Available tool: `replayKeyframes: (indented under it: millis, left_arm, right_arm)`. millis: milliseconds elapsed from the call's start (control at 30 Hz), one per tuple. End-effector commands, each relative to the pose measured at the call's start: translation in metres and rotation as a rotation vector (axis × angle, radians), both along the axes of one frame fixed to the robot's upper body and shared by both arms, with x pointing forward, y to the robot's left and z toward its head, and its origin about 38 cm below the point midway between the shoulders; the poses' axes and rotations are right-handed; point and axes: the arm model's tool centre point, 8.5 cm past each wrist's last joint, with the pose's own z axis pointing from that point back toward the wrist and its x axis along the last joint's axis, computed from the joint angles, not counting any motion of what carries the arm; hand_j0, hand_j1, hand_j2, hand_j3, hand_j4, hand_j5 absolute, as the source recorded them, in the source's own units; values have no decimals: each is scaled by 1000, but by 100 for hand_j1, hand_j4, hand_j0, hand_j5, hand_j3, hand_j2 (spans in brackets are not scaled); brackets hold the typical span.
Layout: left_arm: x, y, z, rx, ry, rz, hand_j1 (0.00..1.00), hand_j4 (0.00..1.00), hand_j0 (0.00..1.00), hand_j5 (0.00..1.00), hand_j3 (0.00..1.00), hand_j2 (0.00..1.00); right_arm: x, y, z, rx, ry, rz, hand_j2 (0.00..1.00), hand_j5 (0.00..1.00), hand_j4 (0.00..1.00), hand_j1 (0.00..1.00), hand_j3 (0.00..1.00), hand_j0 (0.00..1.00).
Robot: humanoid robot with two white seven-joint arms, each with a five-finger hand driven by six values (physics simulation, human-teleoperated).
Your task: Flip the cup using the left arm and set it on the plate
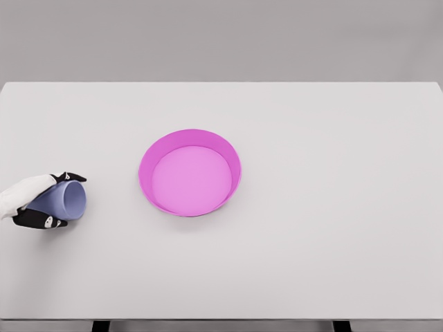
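A pale blue cup (64,200) is tipped on its side at the table's left edge, its open mouth facing right toward the plate. My left hand (46,200) comes in from the left and is shut on the cup, with black fingertips (72,178) over its top and others (43,221) under it. A magenta plate (190,172) with a raised rim sits near the table's middle, well to the right of the cup, with nothing in it. The right arm does not show.
The white table (332,207) spans the whole view, its front edge at the bottom and its far edge against a grey wall. Nothing else stands on it.
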Motion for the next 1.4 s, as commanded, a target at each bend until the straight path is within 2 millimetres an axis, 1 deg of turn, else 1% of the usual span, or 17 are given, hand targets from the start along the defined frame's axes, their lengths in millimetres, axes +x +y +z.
replayKeyframes:
  millis: [0, 100, 167, 267, 367, 400, 467, 500, 633, 767, 900, 1067, 1233, 1367]
  left_arm:
    - [-2, -2, -5, -45, 30, 10, 74, 74, 74, 74, 74, 74]
    - [1, -3, 1, -102, 33, 27, 75, 75, 75, 75, 75, 75]
    - [3, -9, 4, -173, 22, 24, 75, 75, 75, 75, 75, 75]
    - [5, -11, 5, -247, 37, 52, 75, 75, 75, 75, 75, 75]
    - [8, -11, 11, -327, 37, 72, 75, 75, 75, 75, 75, 75]
    - [11, -10, 17, -356, 26, 79, 75, 75, 75, 75, 75, 75]
    - [17, -17, 21, -456, 14, 96, 76, 76, 76, 76, 76, 76]
    - [19, -18, 25, -478, 5, 101, 76, 76, 76, 76, 76, 76]
    - [28, -24, 32, -622, -19, 137, 76, 76, 76, 76, 76, 76]
    - [34, -42, 28, -725, -33, 139, 76, 76, 76, 76, 76, 76]
    - [43, -56, 29, -807, -49, 135, 76, 76, 76, 76, 76, 76]
    - [48, -65, 23, -862, -47, 148, 76, 76, 76, 76, 76, 76]
    - [52, -83, 21, -951, -42, 143, 76, 76, 76, 76, 76, 76]
    - [54, -93, 20, -986, -44, 134, 77, 77, 77, 77, 77, 77]
  right_arm:
    - [0, 0, 0, 0, 0, 0, 100, 100, 100, 100, 100, 100]
    - [0, 0, 0, 0, -1, 0, 100, 100, 100, 100, 100, 100]
    - [0, 0, 0, 0, 0, 0, 100, 100, 100, 100, 100, 100]
    - [0, 0, 0, 0, 0, 0, 100, 100, 100, 100, 100, 100]
    - [0, 0, 0, 0, 0, 0, 100, 100, 100, 100, 100, 100]
    - [0, 0, 0, 0, 0, -1, 100, 100, 100, 100, 100, 100]
    - [0, 0, 0, 0, 0, -1, 100, 100, 100, 100, 100, 100]
    - [0, 0, 0, 0, 0, 0, 100, 100, 100, 100, 100, 100]
    - [0, 0, 0, 0, 0, 0, 100, 100, 100, 100, 100, 100]
    - [0, 0, 0, 0, 0, -1, 100, 100, 100, 100, 100, 100]
    - [0, 0, 0, 0, 0, 0, 100, 100, 100, 100, 100, 100]
    - [0, 0, 0, 0, 0, 0, 100, 100, 100, 100, 100, 100]
    - [0, 0, 0, 0, 0, 0, 100, 100, 100, 100, 100, 100]
    - [0, 0, 0, 0, 0, 0, 100, 100, 100, 100, 100, 100]
